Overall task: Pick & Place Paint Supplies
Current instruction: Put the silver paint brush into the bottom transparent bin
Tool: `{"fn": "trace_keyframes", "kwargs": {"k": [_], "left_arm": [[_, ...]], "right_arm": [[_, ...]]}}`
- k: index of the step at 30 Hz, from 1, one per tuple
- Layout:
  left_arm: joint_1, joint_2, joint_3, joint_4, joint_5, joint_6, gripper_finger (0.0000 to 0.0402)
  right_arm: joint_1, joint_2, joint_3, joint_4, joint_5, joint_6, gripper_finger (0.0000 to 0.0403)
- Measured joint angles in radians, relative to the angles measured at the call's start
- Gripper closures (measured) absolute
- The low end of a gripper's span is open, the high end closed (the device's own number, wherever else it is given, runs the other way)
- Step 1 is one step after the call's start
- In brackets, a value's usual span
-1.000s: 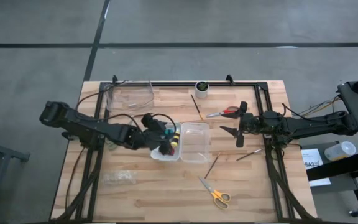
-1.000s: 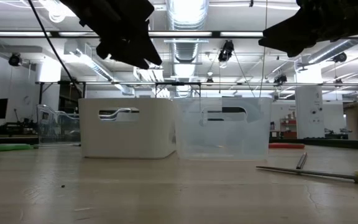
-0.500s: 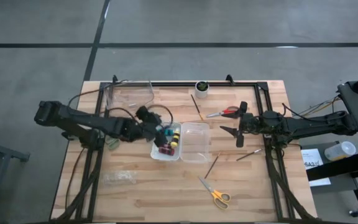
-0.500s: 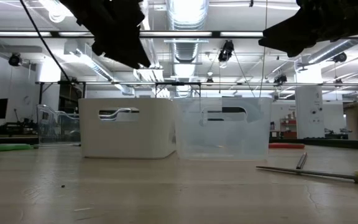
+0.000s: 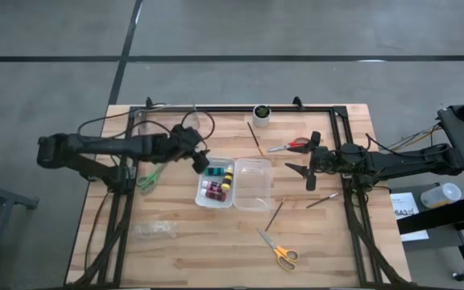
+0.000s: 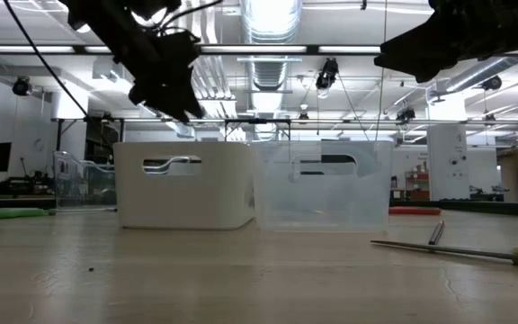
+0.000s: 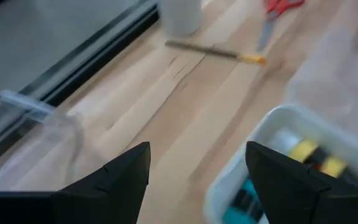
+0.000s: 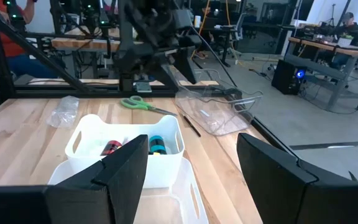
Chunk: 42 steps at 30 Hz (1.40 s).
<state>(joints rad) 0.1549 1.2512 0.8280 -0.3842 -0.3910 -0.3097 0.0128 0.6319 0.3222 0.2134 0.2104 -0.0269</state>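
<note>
Nearby: white cup (image 5: 261, 112), green scissors (image 5: 147, 178), clear tub (image 5: 252, 183).

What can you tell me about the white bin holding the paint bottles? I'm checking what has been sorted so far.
The white bin is a small opaque plastic tub with rounded corners and cut-out handle slots in its end walls. It stands upright on the wooden table, near the middle, pressed side by side against a clear bin of like size. Inside lie paint bottles: teal, yellow-and-black and dark red. The left pincer, open, hovers just off the bin's far left corner, not touching it.
</note>
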Motion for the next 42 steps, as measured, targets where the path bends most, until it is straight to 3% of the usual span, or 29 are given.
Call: {"fn": "trace_keyframes", "kwargs": {"k": [5, 10, 24, 26, 31, 35, 42], "left_arm": [[0.102, -0.007, 0.000, -0.069, 0.014, 0.029, 0.0135], [0.171, -0.005, -0.026, -0.091, 0.136, 0.095, 0.0135], [0.253, -0.005, -0.029, -0.163, 0.169, 0.003, 0.0135], [0.253, -0.005, -0.001, -0.174, 0.167, -0.097, 0.0135], [0.252, -0.005, 0.082, -0.332, 0.141, -0.552, 0.0135], [0.198, -0.004, 0.077, -0.376, 0.104, -0.660, 0.0136], [-0.033, 0.012, 0.015, -0.325, -0.155, -0.939, 0.0165]], "right_arm": [[0.000, 0.000, 0.000, 0.000, 0.000, 0.000, 0.0159], [0.000, 0.000, 0.000, 0.000, 0.000, 0.000, 0.0159], [0.000, 0.000, 0.000, 0.000, 0.000, 0.000, 0.0159], [0.000, 0.000, 0.000, 0.000, 0.000, 0.000, 0.0159], [0.000, 0.000, 0.000, 0.000, 0.000, 0.000, 0.0159], [0.000, 0.000, 0.000, 0.000, 0.000, 0.000, 0.0159], [0.000, 0.000, 0.000, 0.000, 0.000, 0.000, 0.0159]]}}
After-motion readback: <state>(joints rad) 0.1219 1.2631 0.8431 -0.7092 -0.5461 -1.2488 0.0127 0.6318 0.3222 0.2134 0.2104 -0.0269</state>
